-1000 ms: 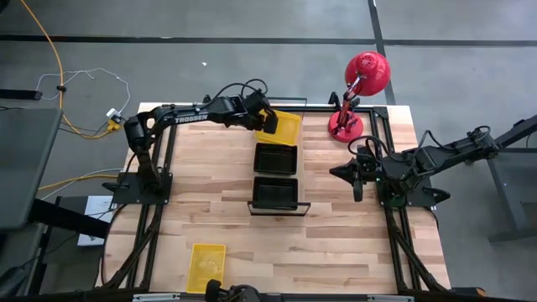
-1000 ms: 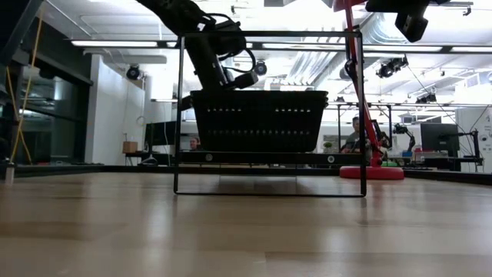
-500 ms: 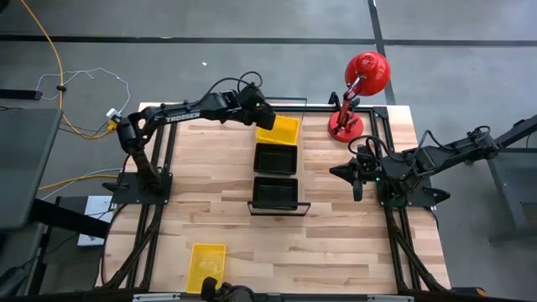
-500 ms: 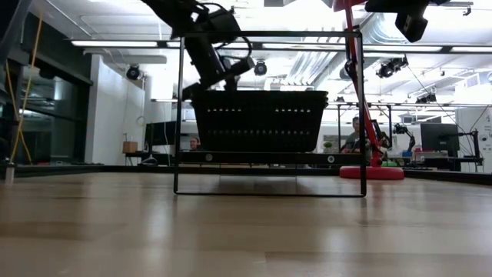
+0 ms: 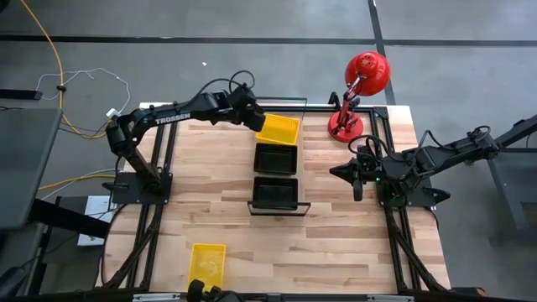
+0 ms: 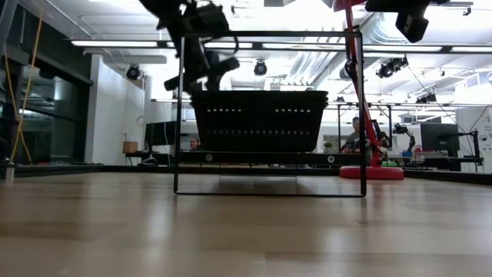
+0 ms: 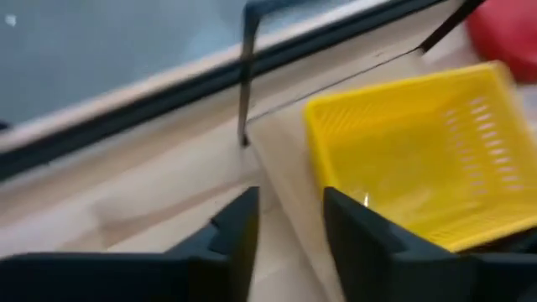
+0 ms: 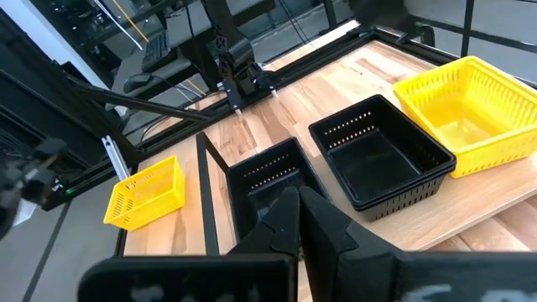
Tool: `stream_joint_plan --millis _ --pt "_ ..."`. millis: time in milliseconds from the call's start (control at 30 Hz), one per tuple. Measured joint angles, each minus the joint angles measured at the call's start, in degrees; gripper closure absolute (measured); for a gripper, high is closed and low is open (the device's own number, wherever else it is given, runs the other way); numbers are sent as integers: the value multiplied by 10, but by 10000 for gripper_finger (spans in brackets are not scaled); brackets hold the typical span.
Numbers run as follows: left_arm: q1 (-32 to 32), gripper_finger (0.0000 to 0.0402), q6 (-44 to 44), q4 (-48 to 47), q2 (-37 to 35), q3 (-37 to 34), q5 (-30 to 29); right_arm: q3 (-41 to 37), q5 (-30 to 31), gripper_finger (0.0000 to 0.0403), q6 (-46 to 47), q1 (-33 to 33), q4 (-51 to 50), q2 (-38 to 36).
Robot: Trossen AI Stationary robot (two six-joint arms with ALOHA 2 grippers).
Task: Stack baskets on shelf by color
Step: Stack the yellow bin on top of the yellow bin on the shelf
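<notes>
A yellow basket (image 5: 278, 128) (image 7: 419, 159) sits at the far end of the shelf (image 7: 281, 159), next to a black basket (image 5: 276, 157). A second black basket (image 5: 275, 192) stands at the shelf's near end. Another yellow basket (image 5: 207, 264) rests on the table near its front edge. My left gripper (image 5: 253, 119) (image 7: 289, 222) hovers open just left of the shelf's yellow basket, touching nothing. My right gripper (image 5: 357, 172) (image 8: 298, 210) waits shut at the table's right side, clear of everything.
A red desk lamp (image 5: 357, 88) stands at the back right of the table. Thin black wire rails (image 7: 246, 75) rise at the shelf's ends. Bare wooden tabletop (image 5: 336, 243) lies in front of the shelf and to its right.
My left gripper has opened and let go of the yellow basket, then drawn back toward the table's left edge and a little upward. The basket stays on the shelf's far end, turned slightly.
</notes>
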Motion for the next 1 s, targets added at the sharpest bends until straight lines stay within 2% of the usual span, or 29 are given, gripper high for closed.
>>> stream_joint_plan --millis 133,167,300,500,1000 --pt "0 376 -35 44 1 -61 4 0 0 403 0 0 0 0" --pt "0 388 -44 56 1 -73 3 0 0 403 0 0 0 0" --pt "0 388 -89 112 1 -106 -2 0 3 403 0 0 0 0" --pt "0 398 -124 167 19 -111 20 0 4 403 0 0 0 0" --pt "-9 401 -166 182 47 -111 36 0 3 403 -4 0 0 0"
